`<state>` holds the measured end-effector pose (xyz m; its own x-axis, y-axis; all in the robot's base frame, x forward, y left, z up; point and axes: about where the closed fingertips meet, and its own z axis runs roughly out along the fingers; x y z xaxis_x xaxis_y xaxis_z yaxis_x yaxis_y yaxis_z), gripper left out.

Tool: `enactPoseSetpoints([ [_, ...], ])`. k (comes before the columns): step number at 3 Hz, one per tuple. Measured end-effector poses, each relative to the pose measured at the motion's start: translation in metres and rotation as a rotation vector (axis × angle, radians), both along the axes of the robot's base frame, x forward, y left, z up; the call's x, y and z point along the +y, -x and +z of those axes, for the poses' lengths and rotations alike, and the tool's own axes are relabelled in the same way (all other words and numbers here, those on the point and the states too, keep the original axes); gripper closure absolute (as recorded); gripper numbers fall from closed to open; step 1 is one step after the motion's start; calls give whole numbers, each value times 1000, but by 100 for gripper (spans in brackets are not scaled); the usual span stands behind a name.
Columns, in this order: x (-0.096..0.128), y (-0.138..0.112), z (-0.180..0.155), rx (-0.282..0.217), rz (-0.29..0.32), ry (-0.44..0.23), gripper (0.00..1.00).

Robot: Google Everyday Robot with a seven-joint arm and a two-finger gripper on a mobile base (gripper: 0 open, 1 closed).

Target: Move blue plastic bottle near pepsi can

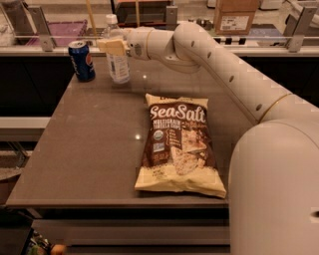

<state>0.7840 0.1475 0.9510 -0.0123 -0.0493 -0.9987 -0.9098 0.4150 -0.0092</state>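
The blue plastic bottle (118, 62), clear with a white cap and a pale label, stands upright at the table's far left. The pepsi can (82, 61) stands just to its left with a small gap between them. My gripper (112, 47) reaches in from the right at the bottle's upper half. Its beige fingers (114, 47) are closed around the bottle, and one crosses the front of it. The bottle's base rests on or just above the tabletop.
A Sea Salt chip bag (179, 144) lies flat in the middle of the brown table (89, 149). My white arm (224, 74) spans the right side. A railing and a cardboard box (237, 15) stand behind the table's far edge.
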Motion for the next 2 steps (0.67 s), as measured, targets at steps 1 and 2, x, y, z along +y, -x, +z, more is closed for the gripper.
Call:
enactPoseSetpoints([
  [1, -2, -8, -6, -40, -7, -18, 100],
  [2, -1, -9, -6, -44, -8, -18, 100],
])
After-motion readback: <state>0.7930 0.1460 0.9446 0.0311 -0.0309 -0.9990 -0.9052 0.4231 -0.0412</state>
